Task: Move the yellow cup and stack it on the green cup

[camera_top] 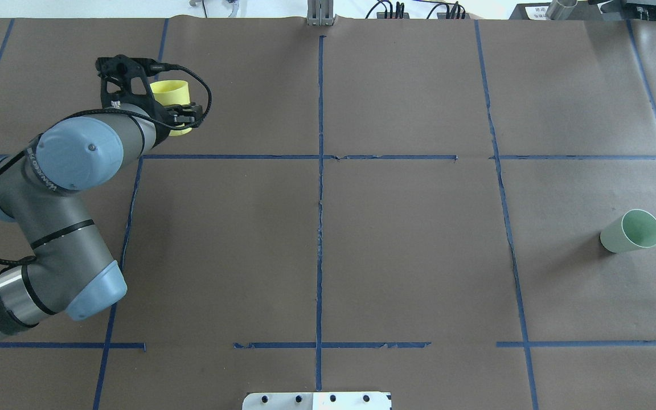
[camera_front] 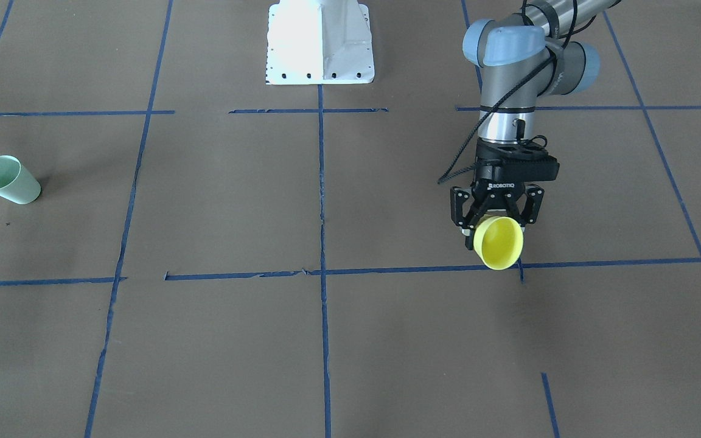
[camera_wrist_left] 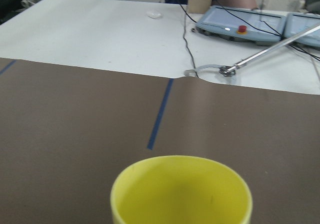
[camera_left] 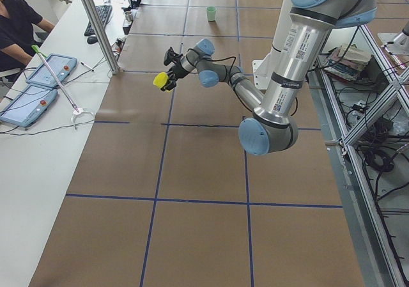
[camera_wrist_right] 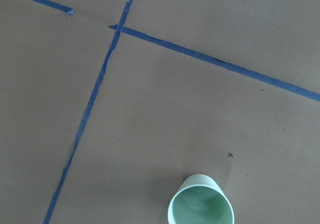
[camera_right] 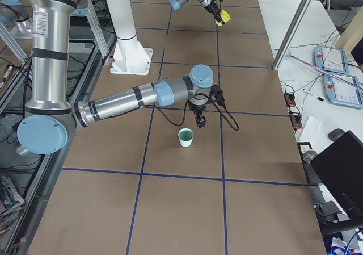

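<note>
Yellow cup (camera_front: pixel 498 243) clamped in the left tool (camera_front: pixel 496 234), tilted, well apart from the green cup (camera_front: pixel 8 179).
Green cup stands upright on the brown counter (camera_front: pixel 235 201), right tool (camera_right: pixel 200 120) hanging near it; that one's open.

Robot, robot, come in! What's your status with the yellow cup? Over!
Left gripper shut on yellow cup. Right gripper near green cup, jaws open. Green cup upright, far off on the other side. No obstacle seen between cups.
</note>
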Available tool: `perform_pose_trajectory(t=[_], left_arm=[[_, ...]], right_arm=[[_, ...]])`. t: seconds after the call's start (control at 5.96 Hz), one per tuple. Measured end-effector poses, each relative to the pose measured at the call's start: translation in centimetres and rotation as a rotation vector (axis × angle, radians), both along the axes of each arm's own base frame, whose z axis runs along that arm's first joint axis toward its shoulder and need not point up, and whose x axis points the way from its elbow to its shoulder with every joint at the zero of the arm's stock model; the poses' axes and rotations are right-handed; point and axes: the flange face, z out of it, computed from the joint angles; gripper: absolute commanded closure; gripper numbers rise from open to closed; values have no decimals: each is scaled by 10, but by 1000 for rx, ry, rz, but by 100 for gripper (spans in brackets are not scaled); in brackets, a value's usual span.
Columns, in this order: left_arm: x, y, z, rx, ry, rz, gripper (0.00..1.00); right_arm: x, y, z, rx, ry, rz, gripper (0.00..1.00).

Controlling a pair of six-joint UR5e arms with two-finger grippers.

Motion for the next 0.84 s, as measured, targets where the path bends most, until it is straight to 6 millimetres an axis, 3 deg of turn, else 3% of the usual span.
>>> perform_pose_trajectory(t=[0.5, 0.84], left_arm=[[72, 80, -57, 253, 41, 244, 96], [101, 118, -78, 347, 81, 328, 93]], right_arm=[[-50, -29, -64, -26, -38, 33, 0], [-117, -40, -129, -88, -75, 54, 0]])
